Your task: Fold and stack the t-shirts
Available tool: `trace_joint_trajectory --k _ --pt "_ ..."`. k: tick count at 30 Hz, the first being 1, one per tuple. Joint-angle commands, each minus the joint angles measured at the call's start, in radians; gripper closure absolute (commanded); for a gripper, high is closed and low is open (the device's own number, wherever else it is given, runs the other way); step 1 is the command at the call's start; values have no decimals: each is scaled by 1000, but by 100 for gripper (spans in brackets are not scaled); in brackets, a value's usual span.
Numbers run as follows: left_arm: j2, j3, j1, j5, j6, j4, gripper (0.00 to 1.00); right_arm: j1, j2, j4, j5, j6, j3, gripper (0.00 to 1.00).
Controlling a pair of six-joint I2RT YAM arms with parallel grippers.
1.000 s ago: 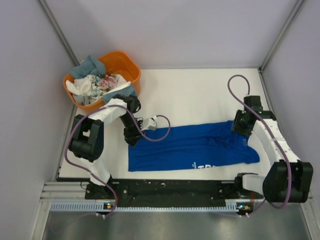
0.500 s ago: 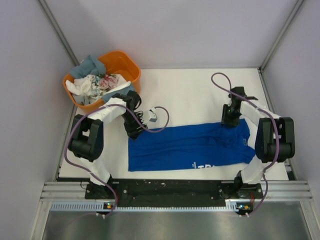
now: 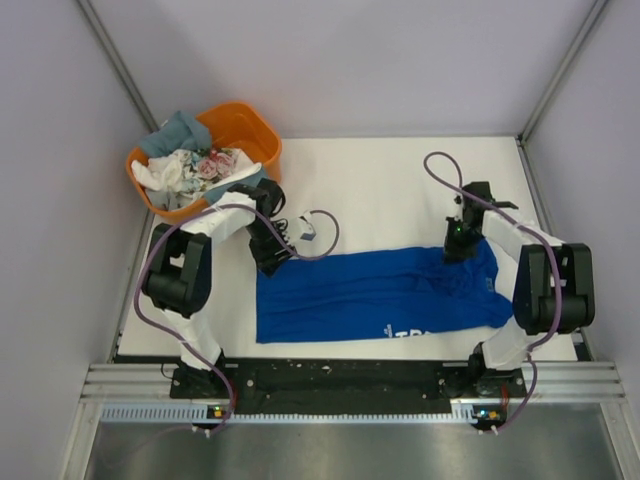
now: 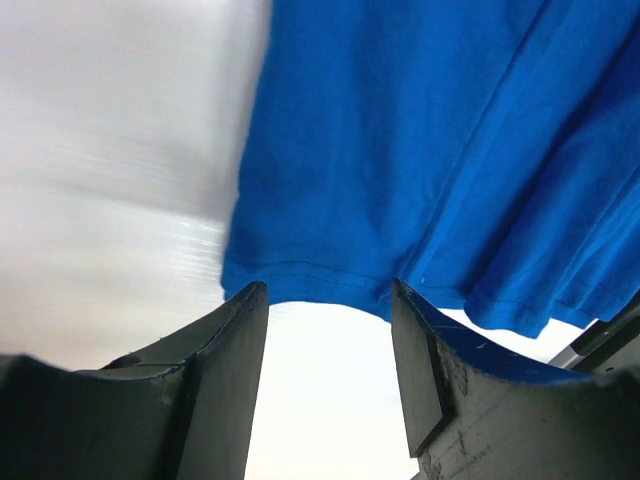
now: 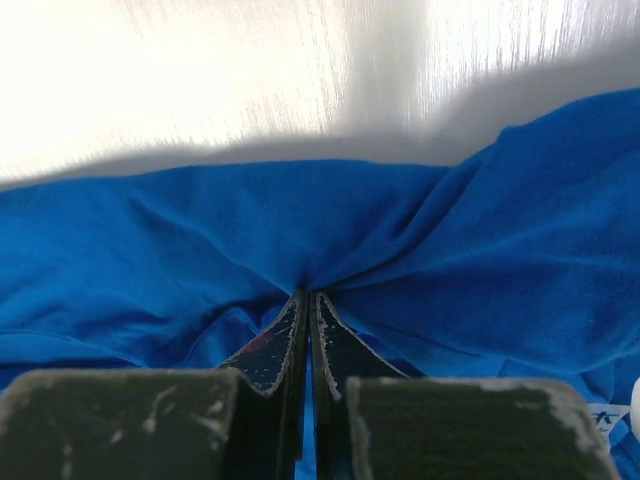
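Note:
A royal blue t-shirt (image 3: 380,292) with white lettering lies spread across the near half of the white table. My left gripper (image 3: 275,258) hovers at its far left corner, jaws open and empty; the hem (image 4: 300,270) shows just past the fingertips (image 4: 250,300). My right gripper (image 3: 457,250) sits on the far right edge of the shirt, shut on a pinch of blue cloth (image 5: 310,270) that puckers around the tips. More shirts, grey-blue, white and floral (image 3: 190,165), lie heaped in the orange tub.
The orange tub (image 3: 250,125) stands at the far left corner of the table (image 3: 380,190). Grey walls close in on both sides. A black rail (image 3: 340,378) runs along the near edge by the arm bases.
My right arm swung in from the right and came down on the shirt's far right edge, closing on cloth. My left gripper shifted slightly toward the shirt's far left corner.

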Motion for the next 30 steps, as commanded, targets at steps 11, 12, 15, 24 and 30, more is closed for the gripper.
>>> trace_joint_trajectory --k 11,12,15,24,30 --pt "28 108 -5 18 8 -33 43 10 -83 -47 22 27 -2 83" --pt "27 104 -4 20 10 -30 43 10 -81 -47 23 30 -3 83" --pt "30 103 -5 26 11 -33 43 12 -72 -47 23 27 0 90" --pt "28 121 -11 31 13 -36 44 21 -136 -68 -112 38 -40 100" --pt "16 199 -68 161 57 -58 44 54 -251 -102 -202 75 -140 100"
